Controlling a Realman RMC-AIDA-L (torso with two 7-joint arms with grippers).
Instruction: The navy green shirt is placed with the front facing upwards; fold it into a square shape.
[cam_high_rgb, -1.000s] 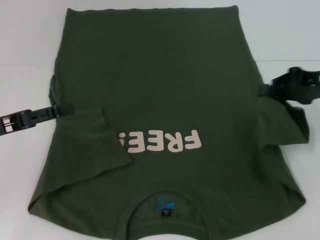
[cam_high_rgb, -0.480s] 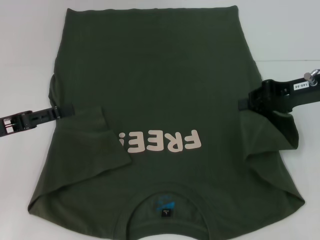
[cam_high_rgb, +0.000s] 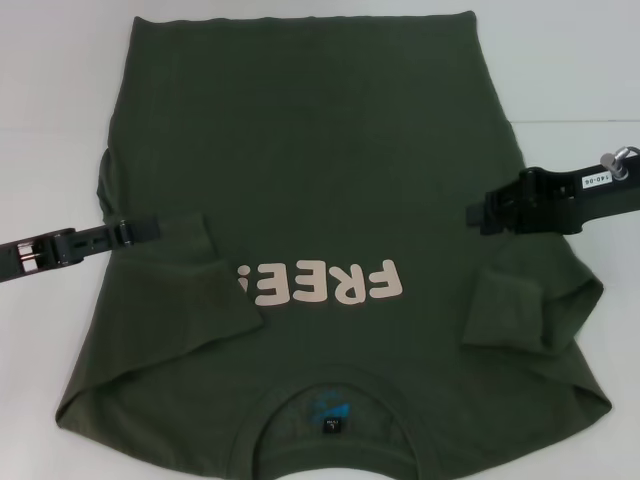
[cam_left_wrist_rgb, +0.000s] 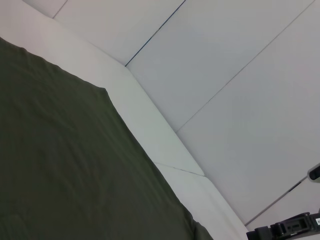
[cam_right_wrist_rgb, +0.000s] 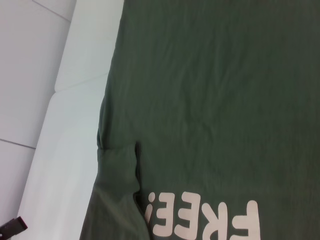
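A bare test room or lab, by the look of it: a plain white tabletop (cam_high_rgb: 50, 110) runs edge to edge, and beyond its border stand pale wall panels (cam_left_wrist_rgb: 240, 75) with thin dark seams, toward twelve o'clock.

White table (cam_high_rgb: 50, 120) bare on both flanks of navy green shirt (cam_high_rgb: 310, 150); open passage there. Left gripper (cam_high_rgb: 140, 229) lies across shirt's left edge, blocking that side near folded left sleeve (cam_high_rgb: 185, 290). Right gripper (cam_high_rgb: 480, 213) overhangs right edge above bunched right sleeve (cam_high_rgb: 525, 310). Shirt centre unobstructed between grippers.
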